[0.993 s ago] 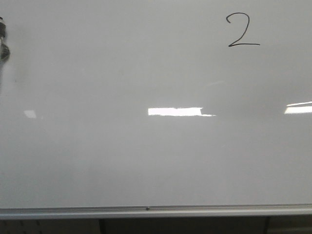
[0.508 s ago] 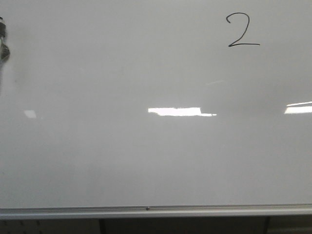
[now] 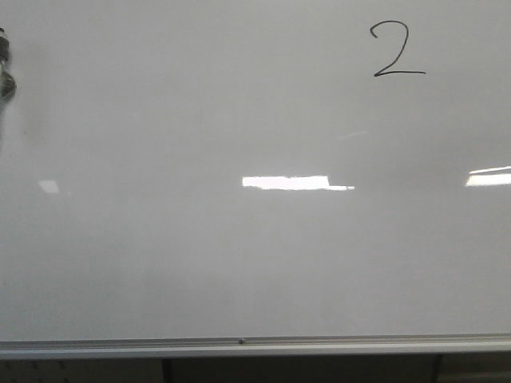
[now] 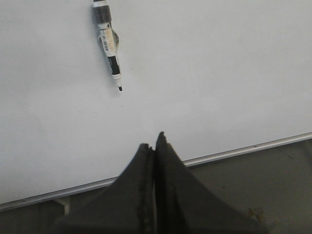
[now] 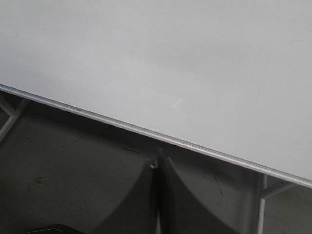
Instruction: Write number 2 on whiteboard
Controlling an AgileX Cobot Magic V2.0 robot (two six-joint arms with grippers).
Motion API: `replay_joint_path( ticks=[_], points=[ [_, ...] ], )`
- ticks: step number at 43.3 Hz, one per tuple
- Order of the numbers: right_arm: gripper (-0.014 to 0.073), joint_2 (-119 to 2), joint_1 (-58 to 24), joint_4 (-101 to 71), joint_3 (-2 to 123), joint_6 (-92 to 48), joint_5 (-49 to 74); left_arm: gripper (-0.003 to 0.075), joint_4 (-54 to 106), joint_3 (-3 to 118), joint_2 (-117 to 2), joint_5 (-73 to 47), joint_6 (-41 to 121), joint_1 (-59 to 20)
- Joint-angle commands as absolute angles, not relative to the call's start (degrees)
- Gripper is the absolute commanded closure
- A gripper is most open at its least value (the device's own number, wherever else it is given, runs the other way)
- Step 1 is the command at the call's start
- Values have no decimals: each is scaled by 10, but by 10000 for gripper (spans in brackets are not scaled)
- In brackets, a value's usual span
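The whiteboard (image 3: 239, 263) fills the front view, with a silver rail along its lower edge. A thin black number 2 (image 3: 397, 49) is written at its upper right. An uncapped black-and-white marker (image 4: 108, 43) lies on the board in the left wrist view, tip towards my left gripper (image 4: 153, 140). Its dark end shows at the far left edge of the front view (image 3: 5, 72). My left gripper is shut and empty, over the board's lower edge, well apart from the marker. My right gripper (image 5: 158, 160) is shut and empty, just off the board's rail (image 5: 146, 131), over the floor.
Bright rectangular light reflections (image 3: 287, 183) lie across the board's middle and right. Below the rail are dark floor and the board's metal frame legs (image 5: 263, 204).
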State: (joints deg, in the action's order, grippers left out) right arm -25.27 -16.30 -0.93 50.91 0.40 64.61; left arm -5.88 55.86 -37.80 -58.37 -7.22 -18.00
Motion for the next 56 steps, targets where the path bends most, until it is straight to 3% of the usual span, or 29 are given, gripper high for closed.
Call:
replay_joint_path(
  ticks=[1, 6, 22, 35, 44, 56],
  points=[
    [663, -257, -159, -4, 519, 5, 605, 739, -96, 561, -358, -530, -66, -172],
    [663, -257, -159, -4, 519, 5, 605, 739, -89, 516, -316, -495, -60, -138],
    [663, -257, -159, -4, 519, 5, 606, 739, 43, 225, -116, -232, 45, -33],
    [663, -257, -159, -4, 519, 5, 606, 739, 43, 41, -8, -68, 45, -18],
    [663, -257, -159, -4, 519, 5, 608, 740, 43, -16, 14, 15, 44, -18],
    [663, -258, -159, -4, 519, 5, 607, 739, 43, -15, 14, 21, 44, 4]
  ],
)
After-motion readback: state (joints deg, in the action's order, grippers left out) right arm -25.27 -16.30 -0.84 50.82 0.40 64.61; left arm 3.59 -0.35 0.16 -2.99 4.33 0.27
